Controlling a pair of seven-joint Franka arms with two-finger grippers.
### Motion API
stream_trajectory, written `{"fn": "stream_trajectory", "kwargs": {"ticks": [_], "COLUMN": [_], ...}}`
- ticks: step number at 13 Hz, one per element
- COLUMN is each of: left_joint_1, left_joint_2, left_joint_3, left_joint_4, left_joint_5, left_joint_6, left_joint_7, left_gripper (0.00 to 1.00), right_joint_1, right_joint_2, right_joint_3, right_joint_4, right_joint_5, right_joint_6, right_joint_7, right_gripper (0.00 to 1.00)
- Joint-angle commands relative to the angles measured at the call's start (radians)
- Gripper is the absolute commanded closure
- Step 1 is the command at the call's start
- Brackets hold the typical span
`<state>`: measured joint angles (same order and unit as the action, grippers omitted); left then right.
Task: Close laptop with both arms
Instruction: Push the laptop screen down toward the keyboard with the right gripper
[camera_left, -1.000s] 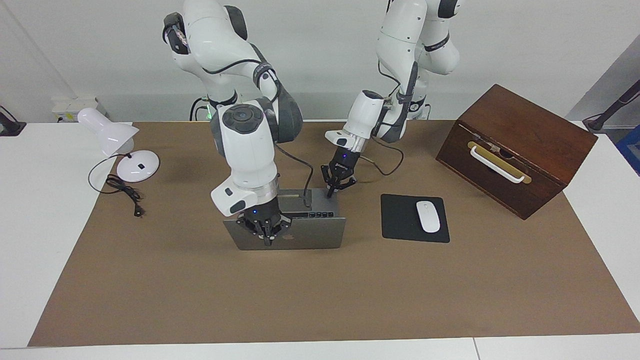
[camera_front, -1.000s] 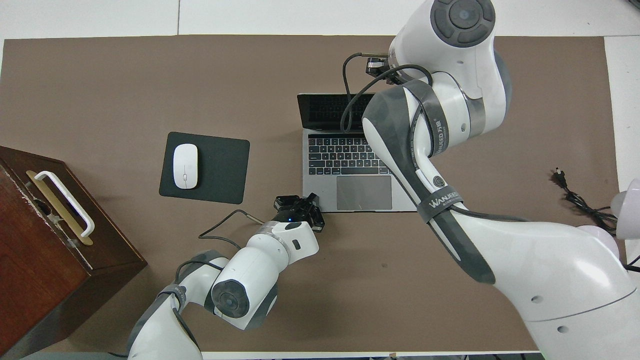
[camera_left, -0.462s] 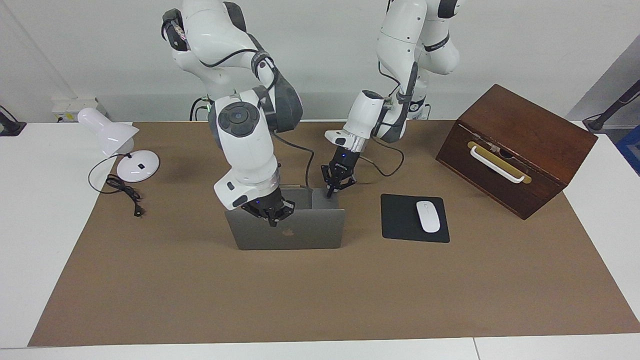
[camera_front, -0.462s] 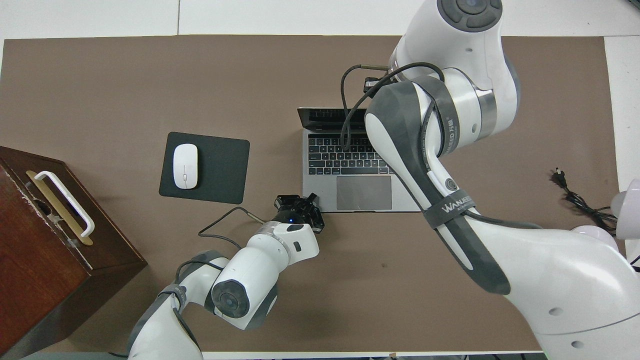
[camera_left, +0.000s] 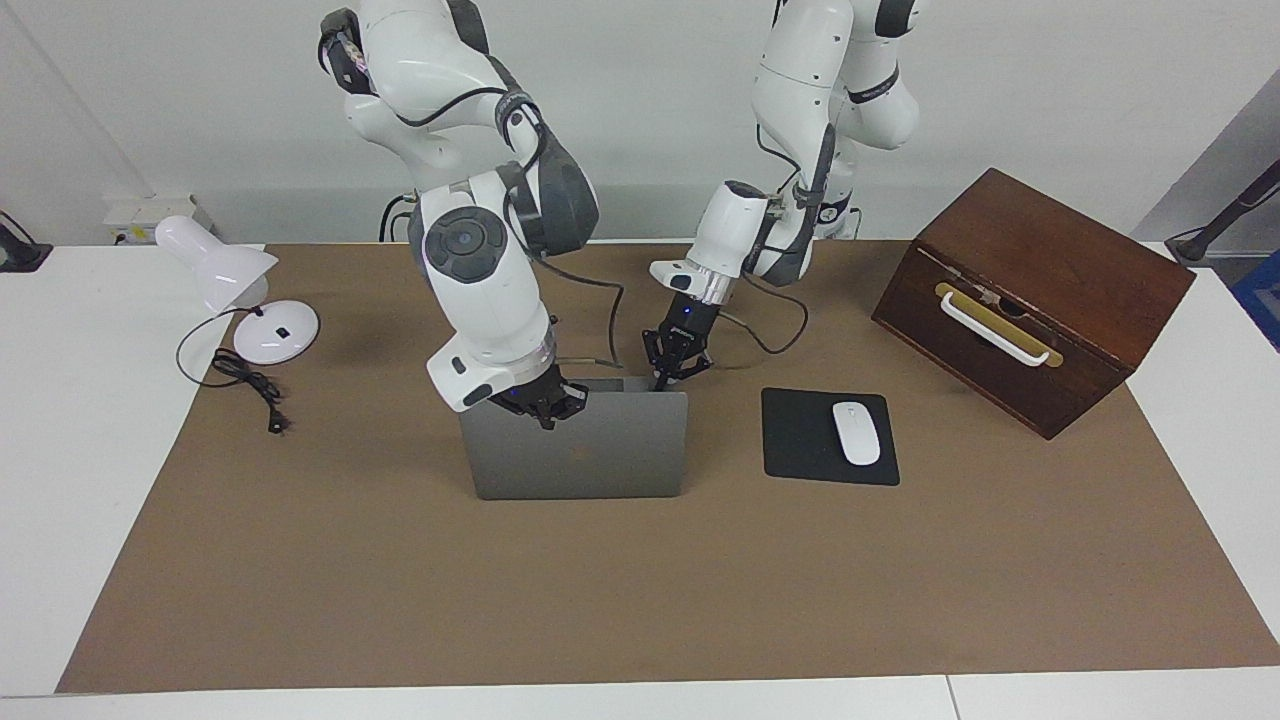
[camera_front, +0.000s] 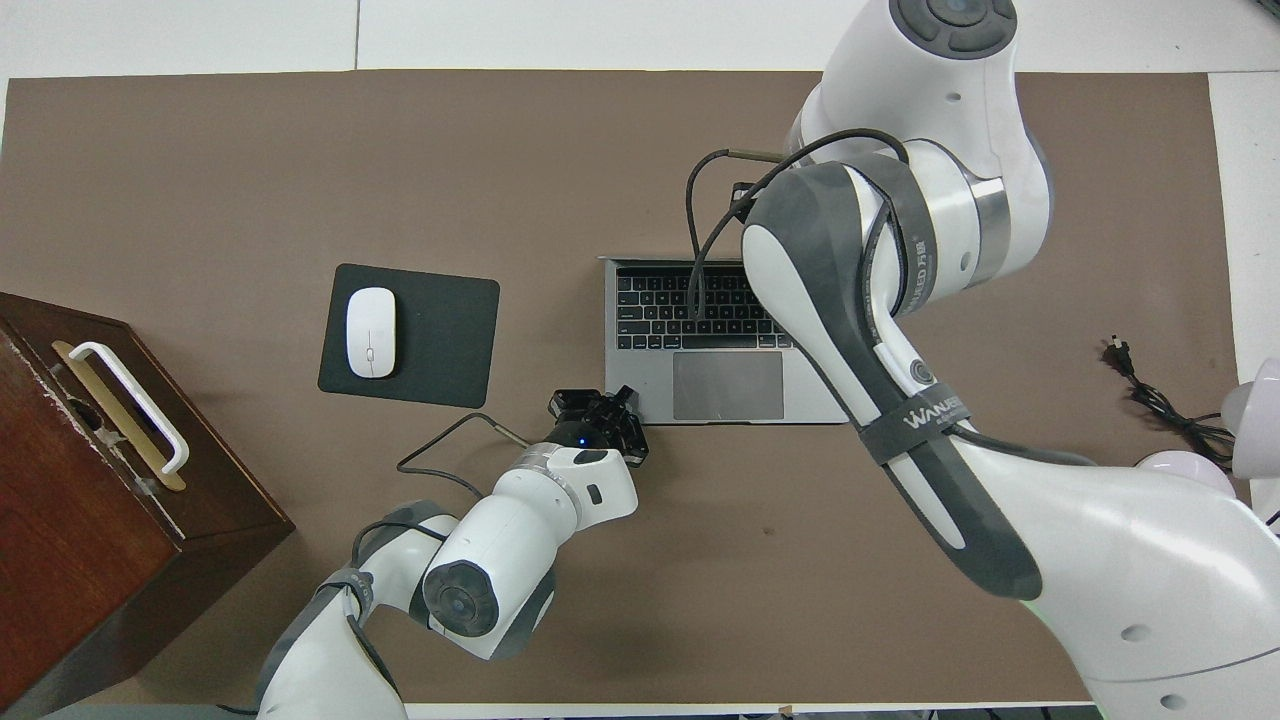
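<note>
The silver-grey laptop (camera_left: 575, 452) stands on the brown mat with its lid about upright; the overhead view shows the lid edge-on above the keyboard (camera_front: 680, 310). My right gripper (camera_left: 545, 411) is shut, its tips against the lid's outer face near the top edge. In the overhead view the right arm hides that gripper. My left gripper (camera_left: 662, 378) is shut too, its tips down on the base's corner nearest the robots, toward the left arm's end (camera_front: 626, 396).
A black mouse pad (camera_left: 800, 440) with a white mouse (camera_left: 856, 432) lies beside the laptop toward the left arm's end. A brown wooden box (camera_left: 1030, 300) stands past it. At the right arm's end are a white lamp (camera_left: 225, 265) and its cord (camera_left: 245, 385).
The lid has swung from leaning back to about upright, and the screen no longer shows from above. My right gripper moved with it toward the robots. The left gripper stayed put.
</note>
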<state>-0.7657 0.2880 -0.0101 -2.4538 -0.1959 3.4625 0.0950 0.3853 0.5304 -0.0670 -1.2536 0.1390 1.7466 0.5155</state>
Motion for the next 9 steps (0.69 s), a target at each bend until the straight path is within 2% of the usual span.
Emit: {"fn": "stream_trajectory", "kwargs": {"ticks": [1, 7, 9], "left_joint_1": [-0.001, -0.001, -0.001], "left_joint_2": [0.048, 0.050, 0.050], "left_joint_3": [0.013, 0.013, 0.013], "left_joint_4": [0.004, 0.004, 0.004], "left_joint_5": [-0.008, -0.008, -0.008], "left_joint_6": [0.018, 0.018, 0.018], "left_joint_7": [0.026, 0.025, 0.025], "left_gripper": [1.00, 1.00, 1.00], "right_joint_1": [-0.002, 0.007, 0.007], "right_joint_2": [-0.075, -0.133, -0.142], "right_joint_3": [0.009, 0.009, 0.009], "right_joint_4": [-0.162, -0.352, -0.386], "right_joint_5": [0.028, 0.044, 0.044], "right_joint_6": [0.075, 0.207, 0.241], "right_joint_7": [0.015, -0.029, -0.041], "right_gripper": [1.00, 1.00, 1.00]}}
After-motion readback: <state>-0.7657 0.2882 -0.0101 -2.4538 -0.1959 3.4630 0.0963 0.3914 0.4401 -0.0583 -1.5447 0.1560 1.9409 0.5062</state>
